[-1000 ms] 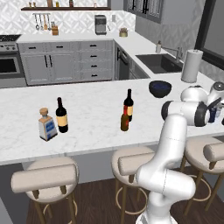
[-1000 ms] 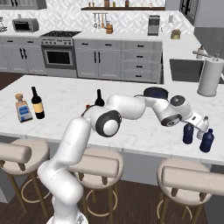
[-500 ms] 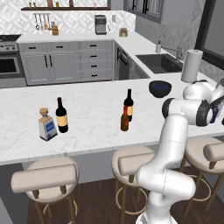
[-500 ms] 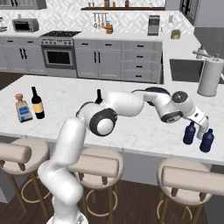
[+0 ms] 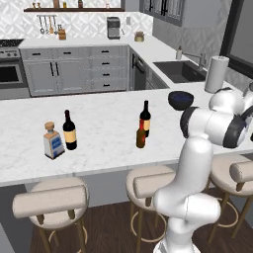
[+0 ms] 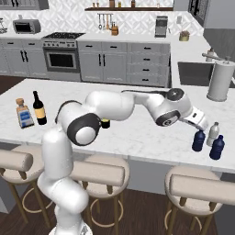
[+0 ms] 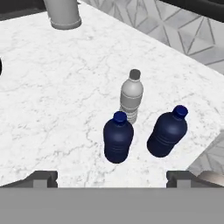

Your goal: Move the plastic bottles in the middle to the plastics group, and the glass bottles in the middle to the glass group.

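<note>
My claw [image 6: 200,123] hangs with its jaws spread wide and nothing between them, just above the bottles near the right end of the tabletop [image 6: 137,133], close to its front edge. Below it in the hand view stand two dark blue bottles: the nearer blue bottle [image 7: 117,137] sits upright just in front of the pale grey bottle [image 7: 131,96], very close to it, and a second blue bottle [image 7: 167,130] stands just beside them, nearer the tabletop's edge. All three are upright and free of the claw.

Around the middle of the tabletop, the tall wine bottle with the black top [image 5: 145,119] stands upright with the small brown bottle [image 5: 141,138] just in front of it, almost touching. Toward the left end, the squat clear bottle with the blue label [image 5: 53,142] stands beside the yellow-labelled wine bottle [image 5: 69,131]. A dark bowl [image 5: 180,100] rests near the far edge, and a paper towel roll [image 6: 220,79] stands behind it by the sink.
</note>
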